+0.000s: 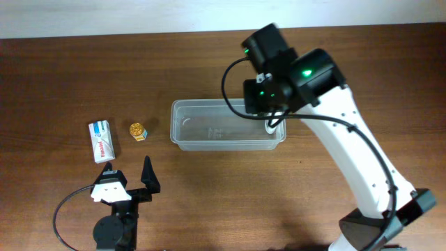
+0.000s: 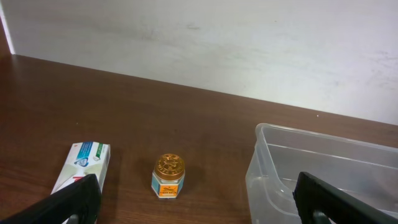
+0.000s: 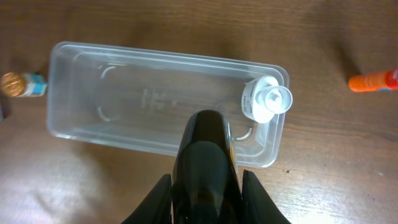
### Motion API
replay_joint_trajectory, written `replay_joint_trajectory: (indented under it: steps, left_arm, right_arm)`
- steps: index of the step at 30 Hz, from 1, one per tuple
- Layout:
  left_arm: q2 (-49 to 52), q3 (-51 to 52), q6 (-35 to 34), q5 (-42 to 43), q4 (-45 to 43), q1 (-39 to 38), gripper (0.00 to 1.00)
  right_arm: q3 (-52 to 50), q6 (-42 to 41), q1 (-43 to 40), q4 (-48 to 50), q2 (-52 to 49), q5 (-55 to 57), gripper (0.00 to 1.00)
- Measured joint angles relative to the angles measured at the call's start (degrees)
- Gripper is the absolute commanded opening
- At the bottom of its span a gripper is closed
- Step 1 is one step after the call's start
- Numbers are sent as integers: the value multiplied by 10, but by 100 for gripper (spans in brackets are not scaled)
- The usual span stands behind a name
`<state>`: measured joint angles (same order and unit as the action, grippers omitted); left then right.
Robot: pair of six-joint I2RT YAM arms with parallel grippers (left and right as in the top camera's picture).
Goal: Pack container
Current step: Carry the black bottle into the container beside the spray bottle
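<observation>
The clear container (image 1: 209, 132) lies in the middle of the table; it also shows in the right wrist view (image 3: 68, 93) and the left wrist view (image 2: 267, 162). A white capped item (image 3: 266, 101) lies in its right end. My right gripper (image 3: 205, 202) is shut on a black glossy object (image 3: 205, 149) and holds it above the container's near right part. In the overhead view that gripper is hidden under the arm (image 1: 279, 80). My left gripper (image 1: 129, 180) is open and empty near the front left; its fingers frame the left wrist view (image 2: 202, 214).
A small gold-lidded jar (image 1: 138, 130) (image 2: 168, 176) (image 3: 22, 84) and a white medicine box (image 1: 102, 141) (image 2: 84, 165) lie left of the container. An orange tube (image 3: 373, 81) lies right of it. A pale wall runs along the table's far edge.
</observation>
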<state>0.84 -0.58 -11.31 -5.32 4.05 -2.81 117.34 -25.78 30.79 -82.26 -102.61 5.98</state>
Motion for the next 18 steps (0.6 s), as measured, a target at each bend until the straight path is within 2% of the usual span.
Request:
replay_joint_trajectory:
  steps: [7, 18]
  left_arm:
    - [0, 0, 0, 0, 0, 0, 99]
    - [0, 0, 0, 0, 0, 0, 99]
  right_arm:
    - [1, -59, 16, 0, -55, 56, 23]
    - [2, -83, 16, 17, -158, 69, 22]
